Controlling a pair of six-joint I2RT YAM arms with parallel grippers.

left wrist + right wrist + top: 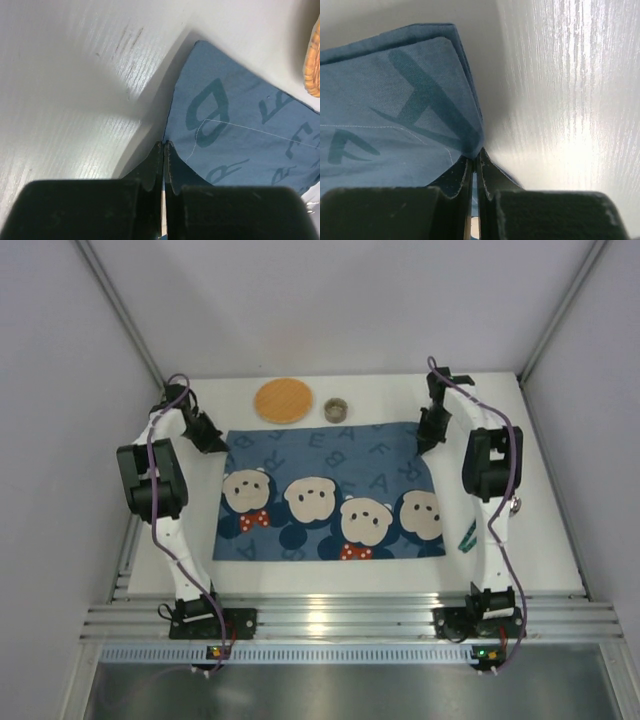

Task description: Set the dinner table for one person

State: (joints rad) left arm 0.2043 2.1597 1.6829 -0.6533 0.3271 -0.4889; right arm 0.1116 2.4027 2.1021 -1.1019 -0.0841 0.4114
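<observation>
Lit brightly from above: glare on the dinner table (575, 150) centre right, soft shadows, wrist views blurred along bottom.

Capital letters are printed tone on tone across the blue bear-print cloth mat (330, 455). A, E and R read from above (a big A fills the right wrist view). B and F can be made out too.
</observation>
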